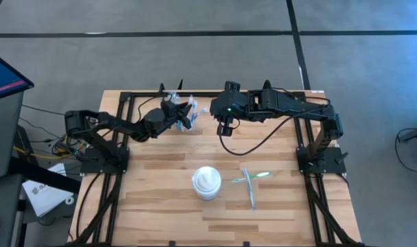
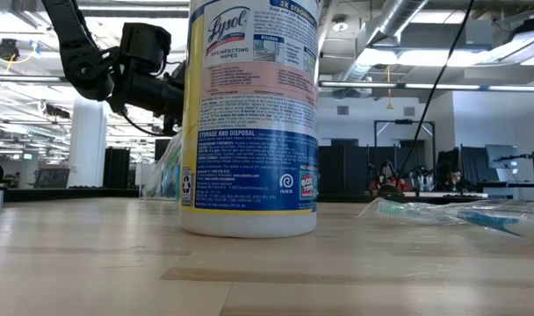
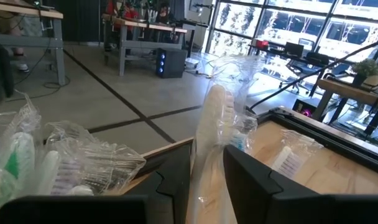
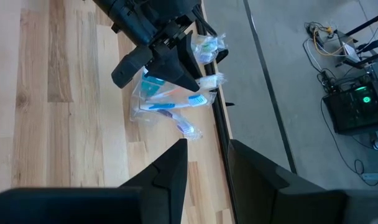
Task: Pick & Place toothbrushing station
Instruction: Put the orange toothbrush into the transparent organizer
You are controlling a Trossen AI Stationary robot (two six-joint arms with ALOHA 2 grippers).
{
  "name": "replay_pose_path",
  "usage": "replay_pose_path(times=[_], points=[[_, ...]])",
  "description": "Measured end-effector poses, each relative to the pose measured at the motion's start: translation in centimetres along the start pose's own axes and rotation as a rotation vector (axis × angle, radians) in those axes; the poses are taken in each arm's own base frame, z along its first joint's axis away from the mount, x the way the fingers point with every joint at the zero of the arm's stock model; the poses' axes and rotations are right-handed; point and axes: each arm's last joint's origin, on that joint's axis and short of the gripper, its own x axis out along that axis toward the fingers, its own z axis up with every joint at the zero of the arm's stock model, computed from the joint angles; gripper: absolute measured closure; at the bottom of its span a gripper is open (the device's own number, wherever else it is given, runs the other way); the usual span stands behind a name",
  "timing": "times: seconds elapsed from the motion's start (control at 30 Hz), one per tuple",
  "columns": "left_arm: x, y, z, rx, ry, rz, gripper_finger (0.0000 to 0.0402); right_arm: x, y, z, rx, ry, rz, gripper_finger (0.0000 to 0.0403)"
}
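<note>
A heap of pastel toothbrushes in clear plastic wrap lies at the table's far edge (image 1: 189, 110). My left gripper (image 1: 181, 113) reaches level toward them from the left. In the left wrist view it (image 3: 207, 186) is open, with one pale wrapped toothbrush (image 3: 209, 124) standing upright between its fingers. Beside it lies crinkled wrap with more brushes (image 3: 64, 162). My right gripper (image 1: 225, 127) hovers high to the right of the heap, tilted down and open (image 4: 206, 162), with nothing between its fingers. My left gripper has the wrapped toothbrush's upright handle (image 3: 206, 162) between its two level fingers, which stand close on either side of it. I cannot tell whether they touch it. The lower end of the brush is hidden below the fingers.
A white wipes tub (image 1: 207, 182) stands in the middle of the table and fills the low view (image 2: 249, 114). Two wrapped toothbrushes (image 1: 249, 180) lie crossed to its right (image 2: 460, 213). A black frame rail (image 1: 208, 91) runs along the far edge behind the heap of wrapped toothbrushes.
</note>
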Motion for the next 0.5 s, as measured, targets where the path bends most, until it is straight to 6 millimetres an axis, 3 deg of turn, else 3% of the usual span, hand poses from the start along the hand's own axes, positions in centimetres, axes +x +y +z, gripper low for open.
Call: replay_pose_path(times=[0.23,0.5], points=[[-0.3,-0.23,0.75,0.013,-0.025,-0.013,0.031,0.0,0.0,0.0,0.0,0.0,0.0,0.0295],[-0.43,-0.32,-0.01,0.068,0.044,-0.008,0.0328,0.0,0.0,-0.01,0.0,0.001,0.0,0.0295]])
